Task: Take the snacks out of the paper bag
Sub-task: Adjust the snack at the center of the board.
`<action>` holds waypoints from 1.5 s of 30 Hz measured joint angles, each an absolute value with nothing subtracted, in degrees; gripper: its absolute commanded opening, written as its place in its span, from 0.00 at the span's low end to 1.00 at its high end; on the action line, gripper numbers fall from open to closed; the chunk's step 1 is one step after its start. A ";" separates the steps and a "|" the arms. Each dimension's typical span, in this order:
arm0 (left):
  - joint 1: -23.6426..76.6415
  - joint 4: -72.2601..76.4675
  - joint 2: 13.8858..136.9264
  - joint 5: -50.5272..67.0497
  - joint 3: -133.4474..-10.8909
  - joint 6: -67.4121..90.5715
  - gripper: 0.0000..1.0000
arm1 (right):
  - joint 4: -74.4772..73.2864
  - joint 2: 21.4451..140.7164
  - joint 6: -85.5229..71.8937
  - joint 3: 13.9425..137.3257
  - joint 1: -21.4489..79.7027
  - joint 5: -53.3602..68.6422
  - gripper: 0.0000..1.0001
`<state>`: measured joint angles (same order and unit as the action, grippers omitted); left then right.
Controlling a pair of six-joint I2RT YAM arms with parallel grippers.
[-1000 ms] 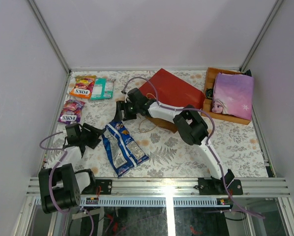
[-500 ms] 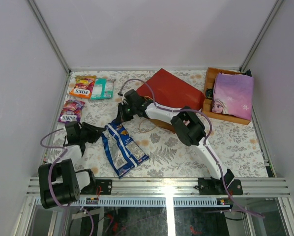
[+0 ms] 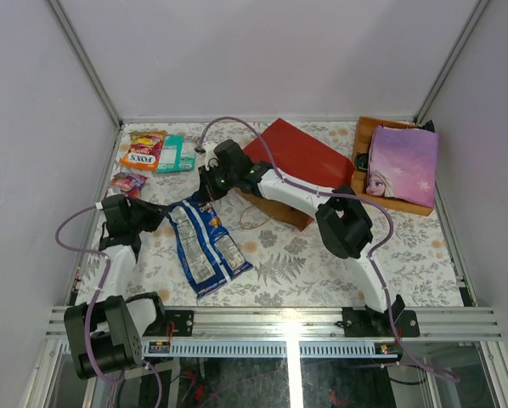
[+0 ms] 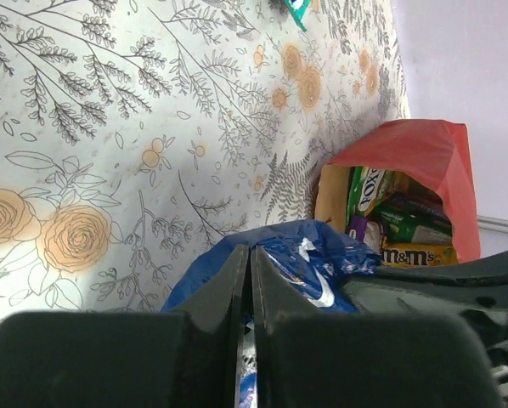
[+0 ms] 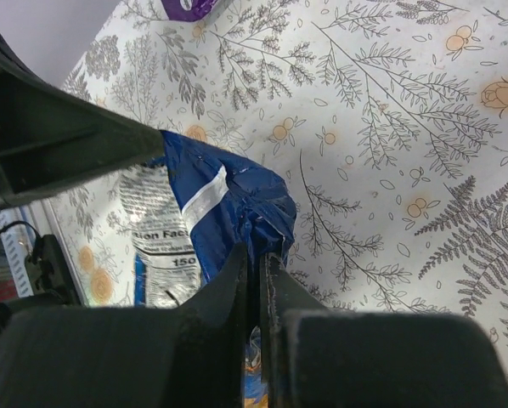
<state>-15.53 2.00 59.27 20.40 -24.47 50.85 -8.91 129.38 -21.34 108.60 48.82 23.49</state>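
Observation:
The paper bag (image 3: pixel 298 158) lies on its side at the far middle of the table, red outside up. In the left wrist view its mouth (image 4: pixel 424 161) shows yellow m&m's (image 4: pixel 415 253) and green packets (image 4: pixel 407 223) inside. A long blue pack lies in front of the bag. My left gripper (image 3: pixel 162 213) is shut on the left top edge of the blue pack (image 4: pixel 288 255). My right gripper (image 3: pixel 205 194) is shut on the crumpled top end of the blue pack (image 5: pixel 228 204). Both pairs of jaws (image 4: pixel 251 255) (image 5: pixel 259 259) pinch blue foil.
An orange FOX'S packet (image 3: pixel 143 150) and a teal pack (image 3: pixel 176 153) lie at the far left, a purple FOX'S packet (image 3: pixel 128 182) nearer. A wooden tray (image 3: pixel 360 146) at the far right holds a lilac snowflake bag (image 3: pixel 403 166). Walls close off the table's left, right and far sides.
The left gripper moved away from the arm bases to the blue pack and shut on it. The right gripper shut on the pack's top end and lifted it.

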 measured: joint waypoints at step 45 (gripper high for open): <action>-0.03 -2.92 69.97 11.64 -36.84 48.88 0.03 | 8.58 100.68 -22.33 71.11 52.95 2.61 0.08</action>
